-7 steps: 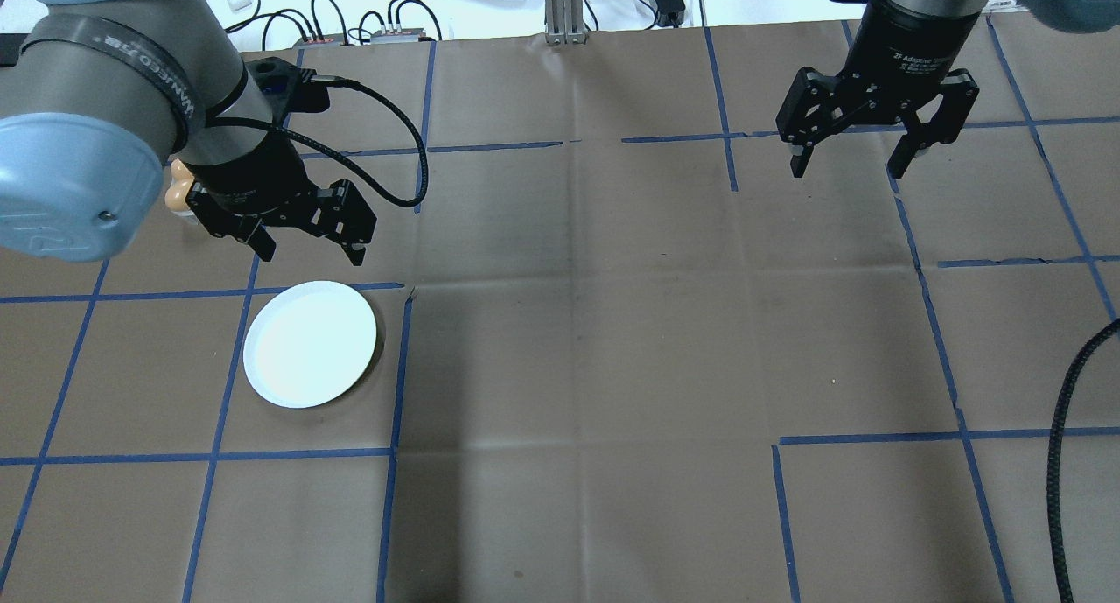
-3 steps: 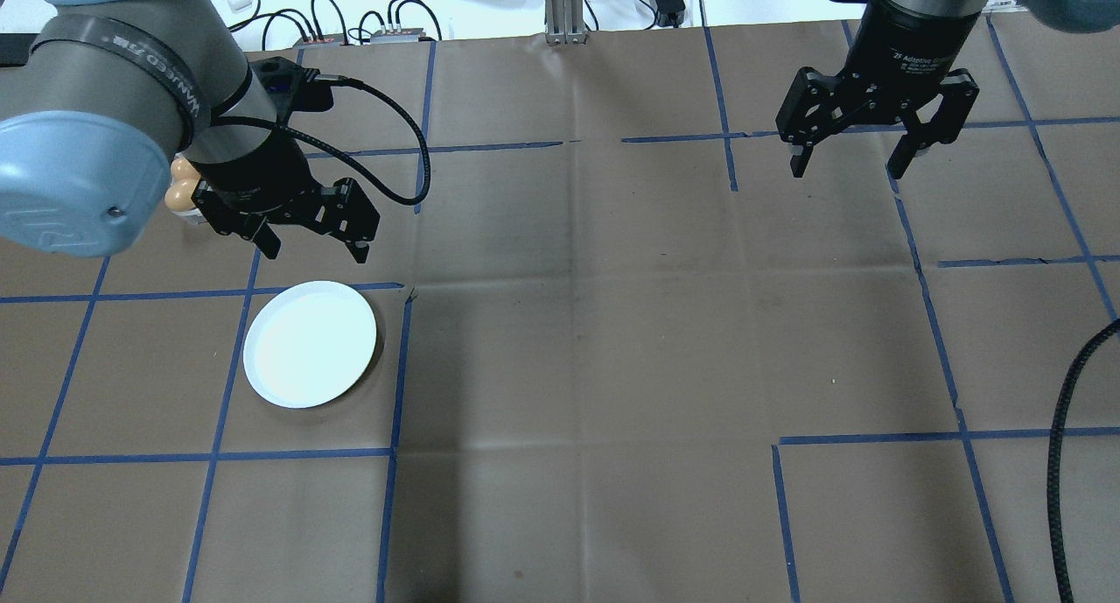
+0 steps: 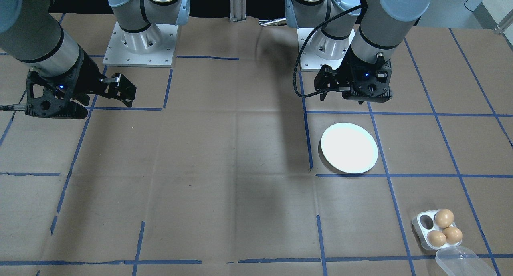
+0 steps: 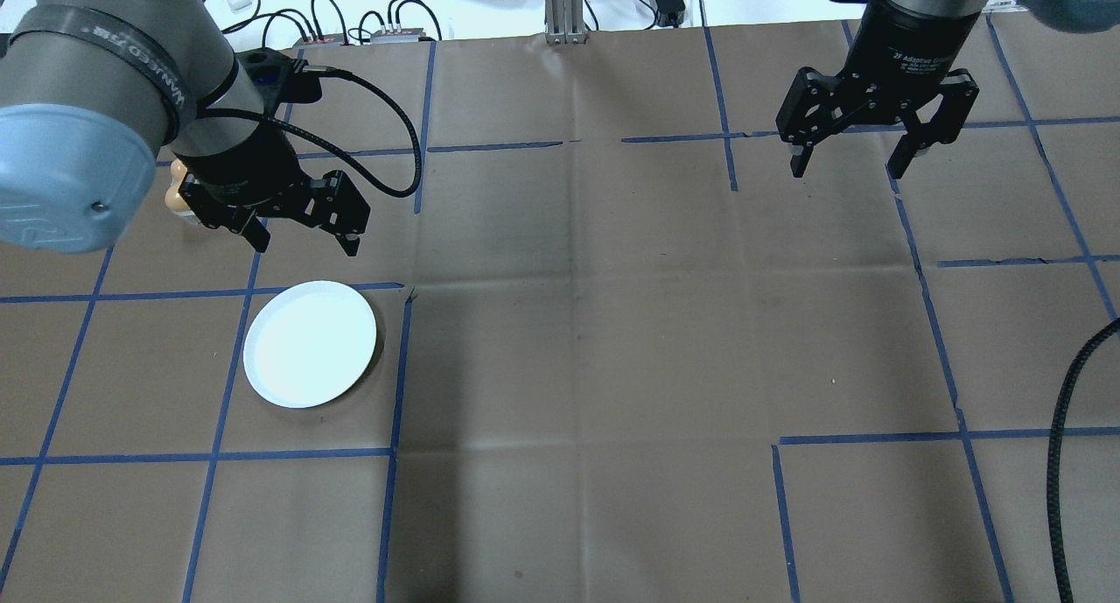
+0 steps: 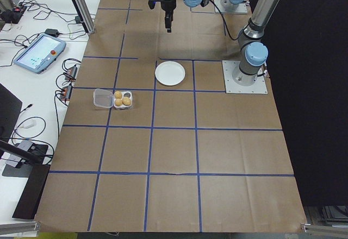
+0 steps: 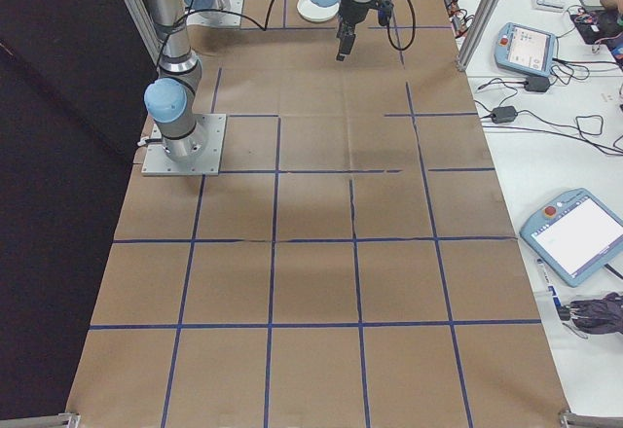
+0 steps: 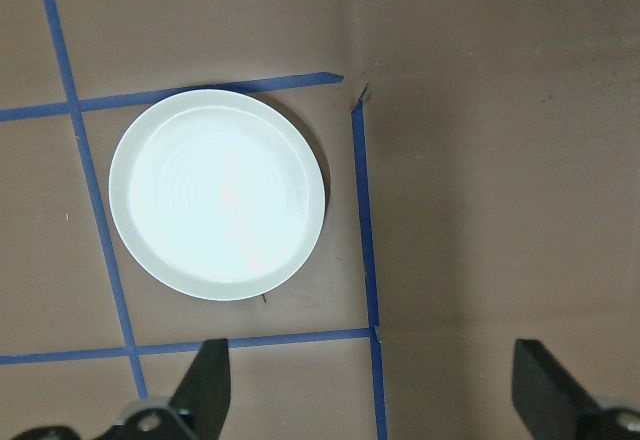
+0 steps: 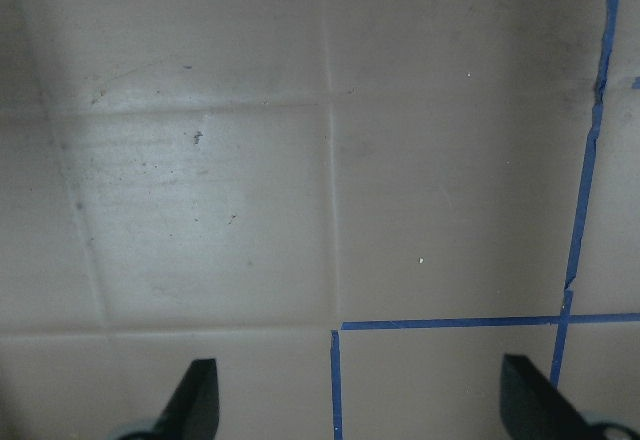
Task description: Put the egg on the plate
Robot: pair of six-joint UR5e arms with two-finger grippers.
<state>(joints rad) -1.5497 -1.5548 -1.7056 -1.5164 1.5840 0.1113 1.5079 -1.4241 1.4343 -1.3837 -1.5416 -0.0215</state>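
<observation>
The white plate [image 4: 310, 343] [image 3: 349, 148] [image 7: 217, 195] lies bare on the brown paper. Three brown eggs [image 3: 444, 218] sit in a small white egg tray [image 3: 425, 222] that has one cup free. In the overhead view my left wrist hides most of the eggs [image 4: 178, 192]. My left gripper [image 4: 306, 238] [image 3: 345, 99] [image 7: 370, 390] hovers open with nothing in it, just beyond the plate's far rim and to the right of the tray. My right gripper [image 4: 849, 165] [image 3: 102, 103] [image 8: 365, 400] hangs open with nothing in it over bare paper, far to the right.
The tray's clear lid [image 3: 457, 260] lies folded open beside it. Blue tape lines [image 4: 398, 367] grid the paper. A black cable [image 4: 1063, 463] hangs at the right edge. Wires and boxes [image 4: 350, 25] and a metal post [image 4: 564, 8] lie beyond the far edge.
My left gripper has drifted a little away from the plate, toward the far side and slightly left, still open. The right arm has not moved.
</observation>
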